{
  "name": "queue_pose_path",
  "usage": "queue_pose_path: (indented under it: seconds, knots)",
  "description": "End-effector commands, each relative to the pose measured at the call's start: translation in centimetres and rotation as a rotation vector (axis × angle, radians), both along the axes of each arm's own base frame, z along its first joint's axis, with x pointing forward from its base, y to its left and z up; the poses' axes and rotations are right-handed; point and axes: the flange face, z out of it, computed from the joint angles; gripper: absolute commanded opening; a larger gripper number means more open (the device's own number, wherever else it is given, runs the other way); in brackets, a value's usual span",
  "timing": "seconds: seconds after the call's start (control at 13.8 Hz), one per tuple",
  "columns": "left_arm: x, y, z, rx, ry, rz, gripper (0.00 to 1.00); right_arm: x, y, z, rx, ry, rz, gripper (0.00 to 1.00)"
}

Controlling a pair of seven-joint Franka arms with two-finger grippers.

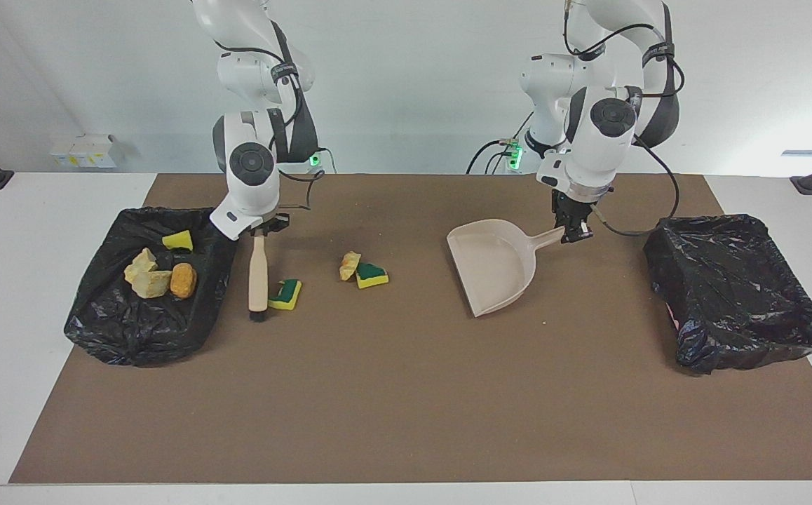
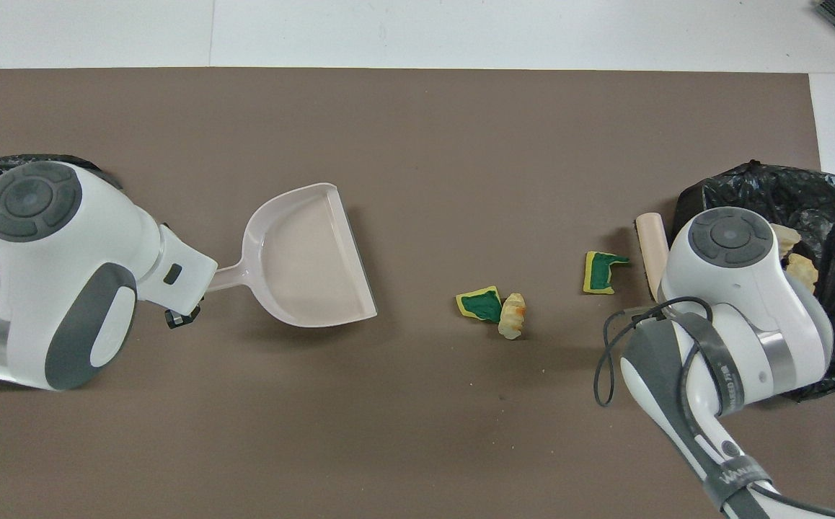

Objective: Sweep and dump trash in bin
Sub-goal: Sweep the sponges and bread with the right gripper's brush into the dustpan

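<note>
Trash (image 1: 362, 270): two torn sponge chunks and a piece of bread on the brown worktop (image 1: 378, 393), one sponge chunk and three pieces of bread in the black-lined bin (image 1: 97, 330). Right hand (image 1: 260, 231) pinches the beige brush (image 1: 257, 277); left hand (image 1: 574, 233) pinches the beige dustpan (image 1: 494, 270).

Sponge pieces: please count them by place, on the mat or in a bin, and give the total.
On the mat, one beside the brush and one nearer the dustpan: 2
In the bin at the right arm's end: 1
In the other bin: 0
Total: 3
</note>
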Motion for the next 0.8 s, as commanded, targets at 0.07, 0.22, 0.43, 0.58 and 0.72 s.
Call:
queue_pose_path:
  seconds: [0.07, 0.22, 0.43, 0.58, 0.72]
  knots:
    - [-2.7, 0.1, -0.6, -0.003, -0.034, -0.016, 0.00, -1.5, 4.8, -0.2, 0.073, -0.038, -0.042, 0.00]
    - [-2.8, -0.2, -0.9, -0.006, -0.042, -0.015, 0.00, -2.1, 7.2, -1.1, 0.076, -0.030, -0.097, 0.00]
    - [-2.8, -0.4, -0.9, -0.006, -0.046, -0.006, 0.00, -2.5, 10.7, -2.3, 0.115, -0.042, -0.178, 0.00]
    - [-2.8, -0.5, -1.1, -0.006, -0.043, 0.001, 0.00, -2.4, 13.2, -2.8, 0.150, -0.046, -0.226, 0.00]
    - [-2.7, -0.4, -1.3, -0.005, -0.042, 0.007, 0.00, -2.7, 15.5, -2.5, 0.180, -0.055, -0.221, 0.00]
